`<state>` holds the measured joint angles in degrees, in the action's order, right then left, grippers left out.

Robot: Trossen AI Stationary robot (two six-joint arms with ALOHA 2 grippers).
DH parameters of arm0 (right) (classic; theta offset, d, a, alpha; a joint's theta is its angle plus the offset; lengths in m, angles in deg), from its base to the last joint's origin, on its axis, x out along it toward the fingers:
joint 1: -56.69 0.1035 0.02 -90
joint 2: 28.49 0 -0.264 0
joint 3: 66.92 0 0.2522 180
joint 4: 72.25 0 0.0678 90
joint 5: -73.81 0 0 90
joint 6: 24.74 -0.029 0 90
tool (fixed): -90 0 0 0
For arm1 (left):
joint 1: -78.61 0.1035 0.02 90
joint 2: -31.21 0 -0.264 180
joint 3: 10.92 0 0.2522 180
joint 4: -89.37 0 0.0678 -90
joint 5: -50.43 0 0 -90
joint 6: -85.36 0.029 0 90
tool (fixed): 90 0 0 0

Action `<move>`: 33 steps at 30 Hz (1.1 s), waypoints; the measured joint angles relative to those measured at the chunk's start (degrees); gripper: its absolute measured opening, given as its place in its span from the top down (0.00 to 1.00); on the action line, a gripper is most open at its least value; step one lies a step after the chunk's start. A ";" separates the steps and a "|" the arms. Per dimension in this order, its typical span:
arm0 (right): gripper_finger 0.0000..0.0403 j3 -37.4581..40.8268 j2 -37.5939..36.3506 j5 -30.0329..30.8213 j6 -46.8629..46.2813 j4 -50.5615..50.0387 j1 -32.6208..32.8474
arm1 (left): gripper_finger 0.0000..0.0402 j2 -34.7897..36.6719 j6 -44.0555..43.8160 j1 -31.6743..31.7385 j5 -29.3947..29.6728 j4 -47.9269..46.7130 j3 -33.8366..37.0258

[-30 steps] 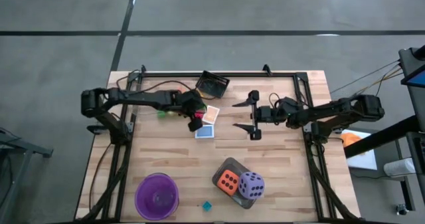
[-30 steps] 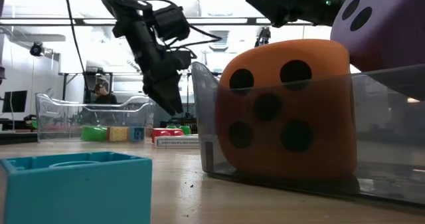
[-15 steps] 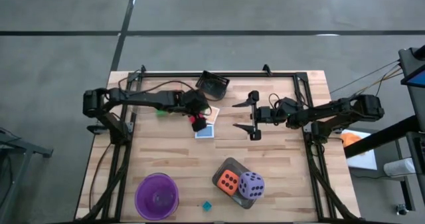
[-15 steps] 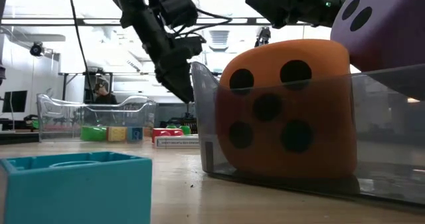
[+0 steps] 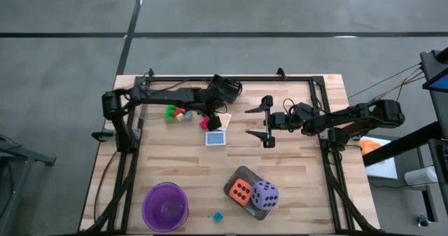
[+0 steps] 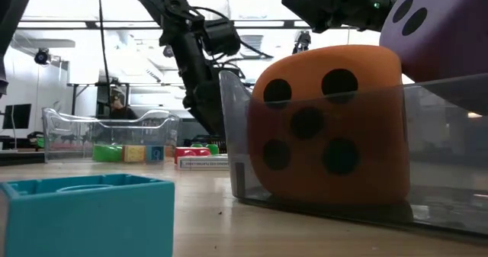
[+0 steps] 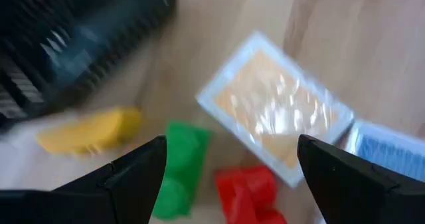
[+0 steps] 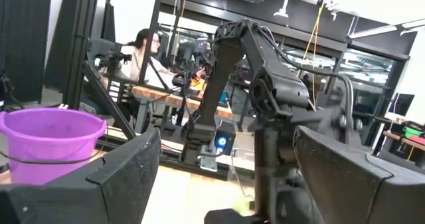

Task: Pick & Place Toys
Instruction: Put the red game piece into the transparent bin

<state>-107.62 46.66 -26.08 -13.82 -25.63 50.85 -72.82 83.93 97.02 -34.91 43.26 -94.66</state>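
The left gripper point(image 5: 213, 117), jaws apart, has swung over the blocks point(image 7: 219, 181) and cards point(image 7: 275, 114), probably choosing one, while the right gripper point(image 5: 268, 124) waits open.

The wooden surface point(image 5: 294, 166) carries a purple bowl point(image 5: 165, 206), a grey tray point(image 5: 241, 174) of dice, two cards point(image 5: 216, 138), a teal block point(image 5: 218, 216) — and scattered coloured blocks point(image 5: 175, 113).
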 joint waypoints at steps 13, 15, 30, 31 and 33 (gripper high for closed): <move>0.16 0.00 0.20 0.00 0.26 0.04 0.00 | 0.15 -0.87 -6.37 -2.15 -0.31 -6.73 -0.89; 0.16 0.00 0.20 0.00 0.26 -0.02 0.00 | 0.15 -0.87 -6.57 -2.08 -0.14 -6.76 -0.89; 0.16 0.00 0.22 0.00 0.25 0.00 0.00 | 0.41 -5.18 -7.01 -2.14 0.55 -8.56 -0.98; 0.16 0.00 0.22 0.00 0.26 0.03 0.00 | 0.43 -5.20 -7.01 -2.14 0.53 -8.62 -0.96; 0.16 0.00 0.22 0.00 0.26 0.02 0.00 | 0.48 -5.20 -6.62 -2.14 0.47 -8.69 -0.96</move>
<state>-107.62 46.88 -26.08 -13.57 -25.62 50.85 -78.02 77.31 94.88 -34.44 34.57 -95.62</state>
